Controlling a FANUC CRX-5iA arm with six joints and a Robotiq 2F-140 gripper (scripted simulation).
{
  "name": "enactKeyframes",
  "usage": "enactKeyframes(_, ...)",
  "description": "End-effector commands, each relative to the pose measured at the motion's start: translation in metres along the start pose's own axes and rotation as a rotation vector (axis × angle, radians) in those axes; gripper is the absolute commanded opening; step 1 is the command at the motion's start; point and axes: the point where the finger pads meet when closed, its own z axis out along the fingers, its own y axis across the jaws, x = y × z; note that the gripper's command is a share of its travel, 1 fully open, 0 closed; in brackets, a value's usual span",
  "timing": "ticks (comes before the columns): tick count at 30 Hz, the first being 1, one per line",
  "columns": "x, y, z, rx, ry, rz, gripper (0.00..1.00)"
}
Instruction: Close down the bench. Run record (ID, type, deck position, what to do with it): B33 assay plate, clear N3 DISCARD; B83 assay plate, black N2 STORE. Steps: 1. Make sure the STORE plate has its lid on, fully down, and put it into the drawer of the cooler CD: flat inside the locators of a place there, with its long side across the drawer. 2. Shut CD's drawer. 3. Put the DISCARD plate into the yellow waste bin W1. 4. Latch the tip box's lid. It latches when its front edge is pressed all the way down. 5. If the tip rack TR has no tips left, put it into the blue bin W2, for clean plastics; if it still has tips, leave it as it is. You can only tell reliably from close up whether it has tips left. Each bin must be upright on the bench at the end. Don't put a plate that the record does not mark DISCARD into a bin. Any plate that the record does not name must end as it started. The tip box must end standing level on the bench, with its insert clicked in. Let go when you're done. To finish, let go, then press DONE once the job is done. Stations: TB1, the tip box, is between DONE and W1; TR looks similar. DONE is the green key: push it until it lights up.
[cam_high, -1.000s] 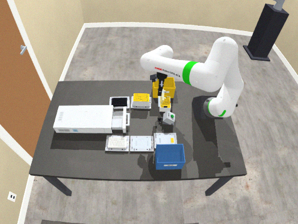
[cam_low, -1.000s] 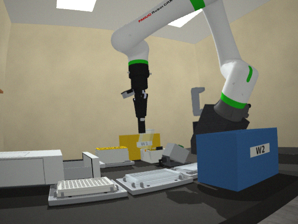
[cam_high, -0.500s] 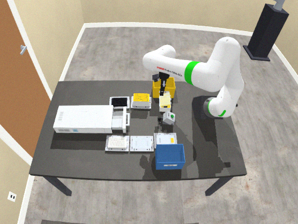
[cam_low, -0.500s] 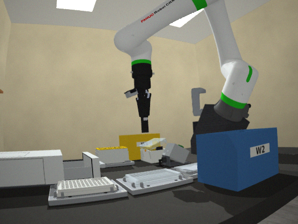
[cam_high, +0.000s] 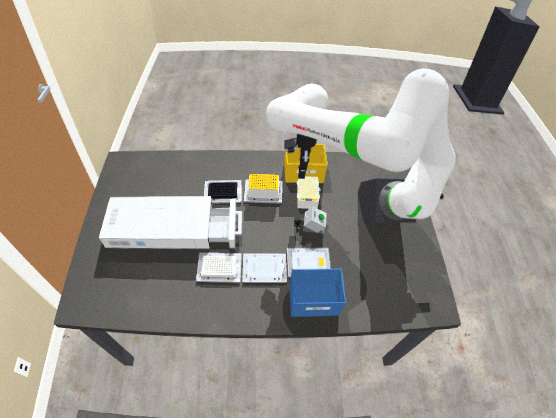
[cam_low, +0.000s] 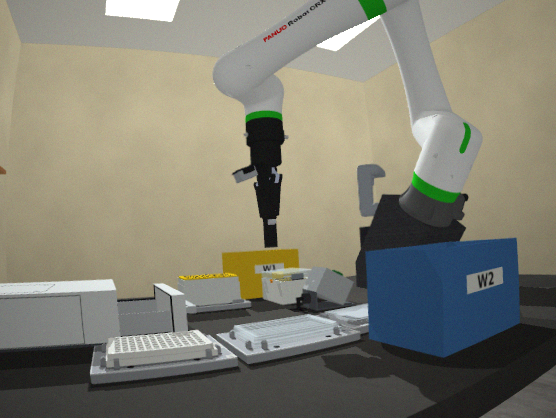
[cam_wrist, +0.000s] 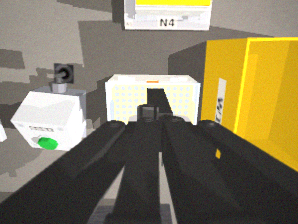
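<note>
Cooler (cam_high: 155, 221) sits left, drawer (cam_high: 225, 223) open, black plate (cam_high: 223, 189) behind it; tip box (cam_high: 308, 191) lies between green key (cam_high: 320, 216) and yellow bin (cam_high: 320, 167), latch unclear; gripper (cam_low: 270, 241) above, closed fully, empty; its fingertips blurred in wrist view.

White tip box with perforated yellow insert (cam_wrist: 152, 95): front middle hidden behind closed black fingers in wrist view; latch state not readable. Yellow waste bin (cam_wrist: 250, 95): cut off by right edge of wrist view, label too oblique to read. Yellow tip rack on N4 nest (cam_wrist: 167, 14): cut by top edge. Yellow waste bin interior mostly covered by white arm and wrist in top view. Tips in rack too small to judge. Cooler drawer (cam_high: 222, 222) contents unclear on bench.
</note>
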Motion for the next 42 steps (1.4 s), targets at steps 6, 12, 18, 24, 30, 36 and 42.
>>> enactKeyframes(6,0.0,0.0,-0.011,-0.001,0.001,0.0,0.1)
enactKeyframes(12,0.0,0.0,-0.023,-0.001,0.001,0.0,0.1)
enactKeyframes(18,0.0,0.0,-0.035,-0.001,0.001,0.0,0.1)
enactKeyframes(24,0.0,0.0,-0.043,-0.001,0.001,0.0,0.1)
enactKeyframes(30,0.0,0.0,-0.055,-0.001,0.001,0.0,0.1)
enactKeyframes(36,0.0,0.0,-0.056,-0.001,0.001,0.0,0.1)
enactKeyframes(42,0.0,0.0,-0.056,-0.001,0.001,0.0,0.1)
